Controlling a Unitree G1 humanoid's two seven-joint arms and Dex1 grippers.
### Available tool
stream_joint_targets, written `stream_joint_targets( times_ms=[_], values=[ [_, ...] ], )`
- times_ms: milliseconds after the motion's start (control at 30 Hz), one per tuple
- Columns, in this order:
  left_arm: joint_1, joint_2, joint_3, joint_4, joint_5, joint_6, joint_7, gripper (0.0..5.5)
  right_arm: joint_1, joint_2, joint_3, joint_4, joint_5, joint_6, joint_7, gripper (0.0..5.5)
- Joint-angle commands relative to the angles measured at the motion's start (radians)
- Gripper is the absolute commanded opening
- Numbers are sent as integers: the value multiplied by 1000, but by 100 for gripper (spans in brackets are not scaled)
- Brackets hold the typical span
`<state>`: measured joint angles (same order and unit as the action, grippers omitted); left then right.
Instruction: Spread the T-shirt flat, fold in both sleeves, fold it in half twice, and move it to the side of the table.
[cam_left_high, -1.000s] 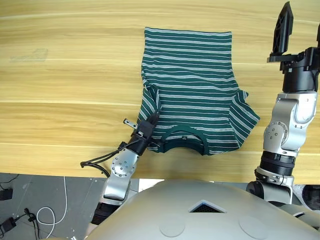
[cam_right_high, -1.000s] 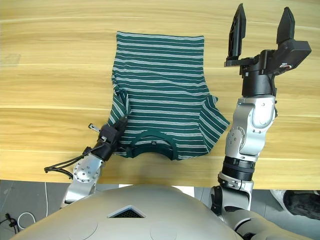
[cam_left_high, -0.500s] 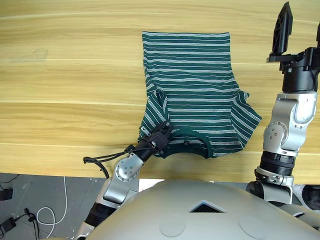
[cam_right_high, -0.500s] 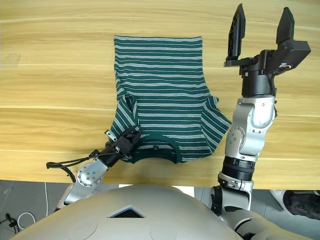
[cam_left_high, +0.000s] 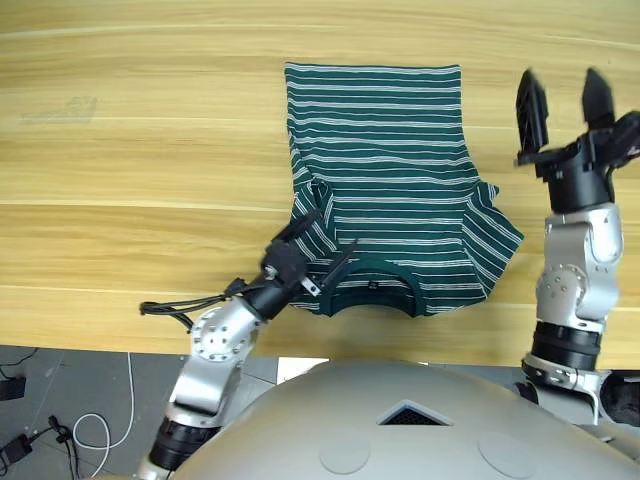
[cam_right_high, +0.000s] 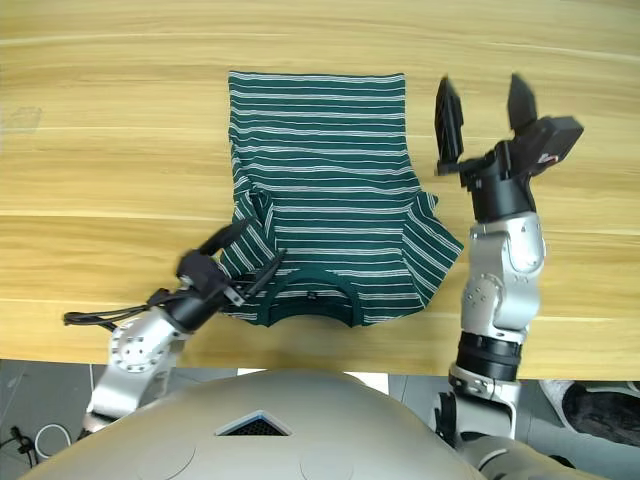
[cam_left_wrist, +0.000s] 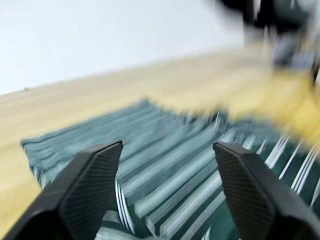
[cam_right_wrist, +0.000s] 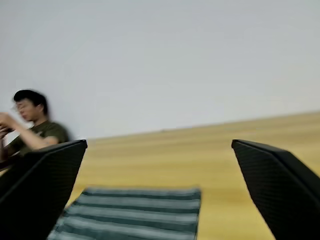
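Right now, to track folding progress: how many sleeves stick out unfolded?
1: the right sleeve juts out sideways; the left sleeve looks folded onto the T-shirt.

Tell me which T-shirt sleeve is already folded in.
The sleeve on the robot's left, by the open left gripper: it lies folded over the T-shirt, while the right sleeve sticks out flat on the table.

Shining bright and even from above, throwing barely any shadow under left pincer (cam_left_high: 333, 230), glinting faintly off table (cam_left_high: 150, 150) beyond right pincer (cam_left_high: 561, 80).
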<state>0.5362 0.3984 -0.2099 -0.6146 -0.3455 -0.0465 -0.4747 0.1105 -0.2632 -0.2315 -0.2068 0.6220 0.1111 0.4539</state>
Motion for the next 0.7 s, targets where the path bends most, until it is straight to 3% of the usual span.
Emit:
stream_joint_targets(
  times_ms=[33, 167, 233, 367, 500, 633, 700],
  values=[
    [59, 90, 265, -265, -523, 51, 32, 402, 180, -191, -146, -60, 309, 321, 166, 540],
    [34, 77, 602, -180, -699, 46, 276, 430, 262, -287, -233, 10, 425, 500, 203, 540],
    [40, 74, 694, -139, -685, 74, 362, 430, 289, -325, -235, 33, 418, 562, 210, 540],
    [92, 36, 683, -127, -481, 136, 430, 430, 329, -429, -194, 63, 370, 635, 350, 540],
    [103, -7, 667, -142, -421, 157, 426, 430, 311, -456, -116, 80, 272, 632, 385, 540],
    [98, -28, 663, -155, -404, 175, 418, 432, 270, -464, -87, 141, 187, 608, 399, 466],
    [92, -36, 660, -161, -399, 187, 419, 432, 249, -454, -74, 168, 147, 593, 395, 461]
  ],
)
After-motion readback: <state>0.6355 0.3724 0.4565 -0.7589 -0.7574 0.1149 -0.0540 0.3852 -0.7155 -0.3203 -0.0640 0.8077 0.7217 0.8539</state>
